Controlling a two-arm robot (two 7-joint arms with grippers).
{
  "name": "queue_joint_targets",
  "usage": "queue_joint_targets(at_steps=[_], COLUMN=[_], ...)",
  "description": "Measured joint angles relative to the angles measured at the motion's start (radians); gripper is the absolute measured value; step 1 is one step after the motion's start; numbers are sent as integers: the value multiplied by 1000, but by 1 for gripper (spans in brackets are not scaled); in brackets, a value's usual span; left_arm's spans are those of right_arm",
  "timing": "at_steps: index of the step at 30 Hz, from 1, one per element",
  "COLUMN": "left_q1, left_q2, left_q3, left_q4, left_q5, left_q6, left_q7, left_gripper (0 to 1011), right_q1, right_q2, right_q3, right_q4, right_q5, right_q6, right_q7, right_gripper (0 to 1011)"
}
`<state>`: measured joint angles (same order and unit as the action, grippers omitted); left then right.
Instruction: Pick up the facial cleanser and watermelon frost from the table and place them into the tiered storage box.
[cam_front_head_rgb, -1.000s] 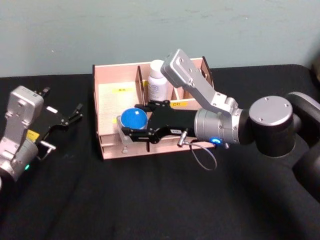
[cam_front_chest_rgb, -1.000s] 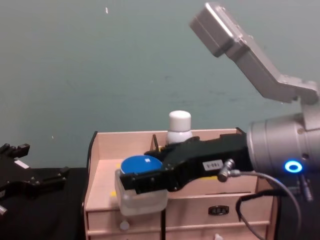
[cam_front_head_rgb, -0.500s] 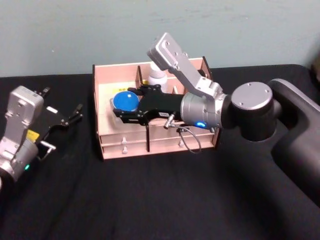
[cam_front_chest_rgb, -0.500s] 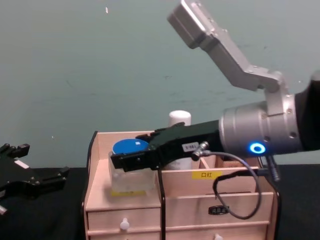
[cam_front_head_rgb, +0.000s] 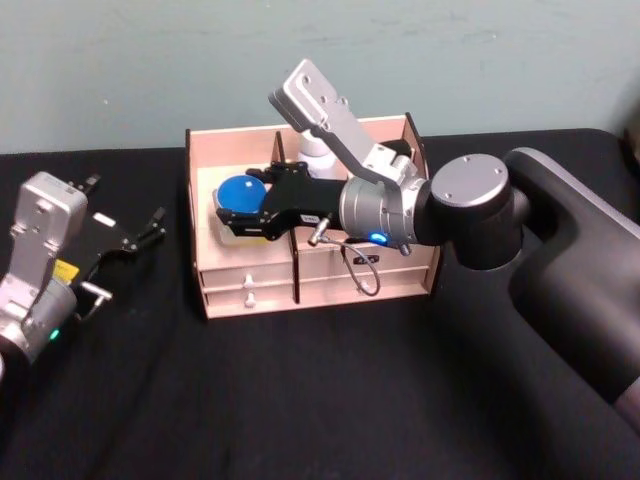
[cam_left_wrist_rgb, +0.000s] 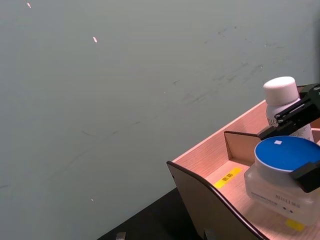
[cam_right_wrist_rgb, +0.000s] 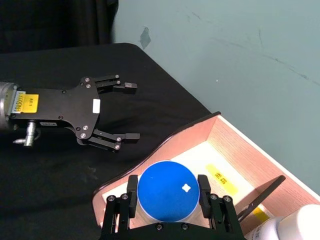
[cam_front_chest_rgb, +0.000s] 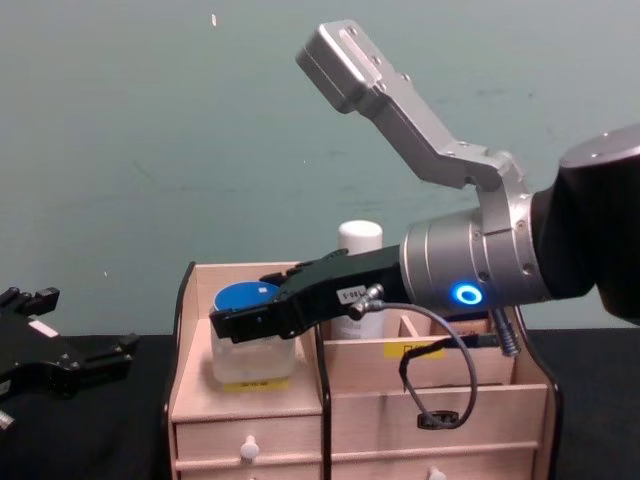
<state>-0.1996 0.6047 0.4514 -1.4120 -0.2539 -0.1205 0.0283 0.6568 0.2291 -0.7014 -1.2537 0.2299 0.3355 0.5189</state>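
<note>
Nearest the robot, the black desk (cam_front_head_rgb: 300, 400) runs across the front of the head view. The left end effector (cam_front_head_rgb: 150, 228) sits parked over it, off to the left of the box, fingers spread open with nothing in them. The right wrist view gives the cleaner look at that — both sets of black fingers (cam_right_wrist_rgb: 122, 136) apart over the dark cloth.

Further in, the right end effector (cam_front_head_rgb: 232, 213) reaches across the tiered storage box (cam_front_head_rgb: 215, 300) from the right and is clamped on a clear jar with a blue lid (cam_front_head_rgb: 238, 192). The head view puts the jar in the big left compartment. The chest view adds the side-on bit: the jar (cam_front_chest_rgb: 247, 340) looks like it's down at the compartment floor, though actual contact is hard to call. The left wrist view shows small print on the jar body (cam_left_wrist_rgb: 280, 195), too small to read.

So whether it's the facial cleanser or the watermelon frost — can't tell.

Behind that, in the next compartment to the right, a white bottle with a white cap (cam_front_chest_rgb: 359, 240) stands upright, mostly hidden by the arm in the head view. Yellow labels (cam_right_wrist_rgb: 223, 179) lie on the compartment floor, and the small drawers with white knobs (cam_front_head_rgb: 248, 283) face forward.
</note>
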Motion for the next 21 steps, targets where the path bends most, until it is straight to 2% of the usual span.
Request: queue_joint_targets(at_steps=[11,21], left_q1=[0,0], left_q2=[0,0], left_q3=[0,0], left_q4=[0,0], left_q5=[0,0], left_q6=[0,0], left_q7=[0,0], left_gripper=[1010,1010], right_q1=[11,12], right_q2=[-27,-29], right_q3=[15,17], right_q4=[44,46], right_q5=[-23,-29], right_q6=[-2,0], right_q7=[-2,-2], right_gripper=[716,717])
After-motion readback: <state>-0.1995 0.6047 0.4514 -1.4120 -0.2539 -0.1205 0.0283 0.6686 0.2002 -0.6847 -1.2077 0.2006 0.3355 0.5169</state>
